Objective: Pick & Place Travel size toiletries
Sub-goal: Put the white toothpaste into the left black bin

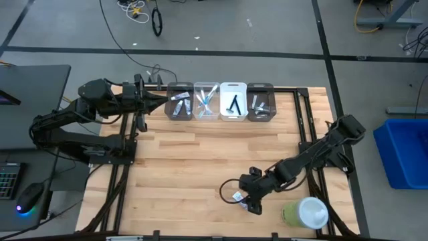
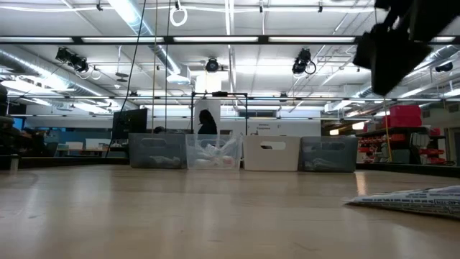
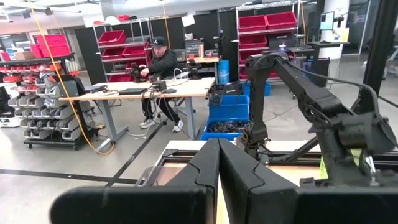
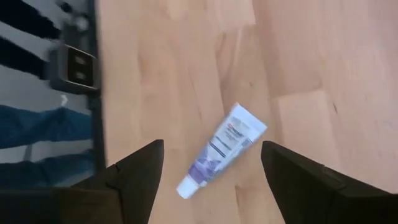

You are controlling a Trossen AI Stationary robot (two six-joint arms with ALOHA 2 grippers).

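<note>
A small white-blue toothpaste tube (image 4: 221, 151) lay flat on the tabletop (image 1: 194, 167), just beside the green-and-white round container (image 1: 306, 212). The right claw (image 4: 211, 171) hung over it, spread wide and empty. Well apart from that container, four bins (image 1: 220, 102) held more toiletries. The left claw (image 3: 219, 180) sat pressed together beside them.

Both arms are showing matte black, boxy jointed links with thin black cables trailing along them, each one ending in two broad, wedge-shaped black fingers (image 4: 140, 177) with smooth, unmarked faces.
</note>
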